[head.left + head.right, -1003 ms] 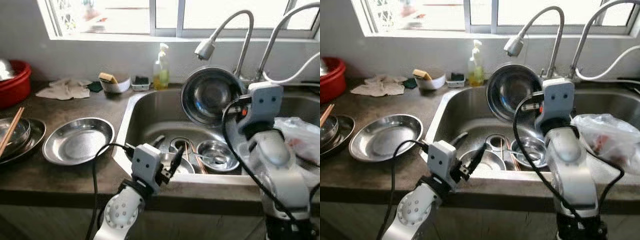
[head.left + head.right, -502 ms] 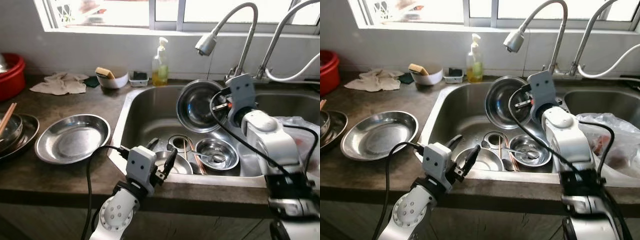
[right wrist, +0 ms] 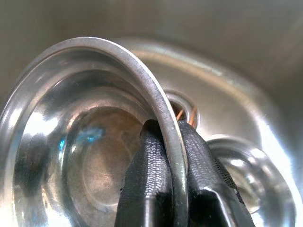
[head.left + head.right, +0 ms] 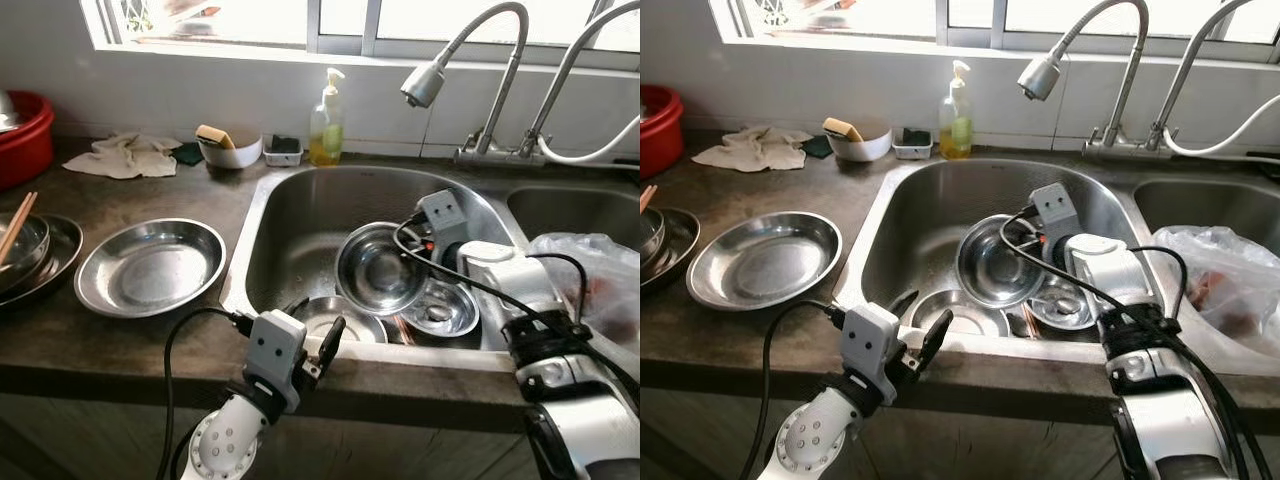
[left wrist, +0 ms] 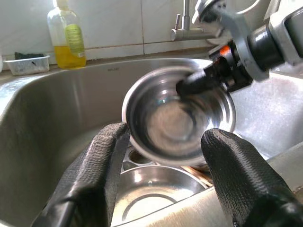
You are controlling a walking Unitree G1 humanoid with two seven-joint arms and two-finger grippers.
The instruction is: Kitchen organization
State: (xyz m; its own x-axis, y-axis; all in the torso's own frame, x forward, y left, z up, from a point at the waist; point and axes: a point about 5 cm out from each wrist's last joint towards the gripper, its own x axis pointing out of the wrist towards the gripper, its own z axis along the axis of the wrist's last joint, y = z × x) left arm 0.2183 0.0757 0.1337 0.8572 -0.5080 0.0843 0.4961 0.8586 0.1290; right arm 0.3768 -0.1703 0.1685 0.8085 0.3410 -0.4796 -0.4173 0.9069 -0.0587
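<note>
While tilted (rim pinched), bowl [image 4: 378, 268] overhangs sink [image 4: 300, 215].

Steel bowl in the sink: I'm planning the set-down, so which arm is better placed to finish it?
Right. The right gripper is clamped on the steel bowl rim, holding it tilted over the sink. The left gripper hangs open at the sink's front edge, holding nothing.
</note>
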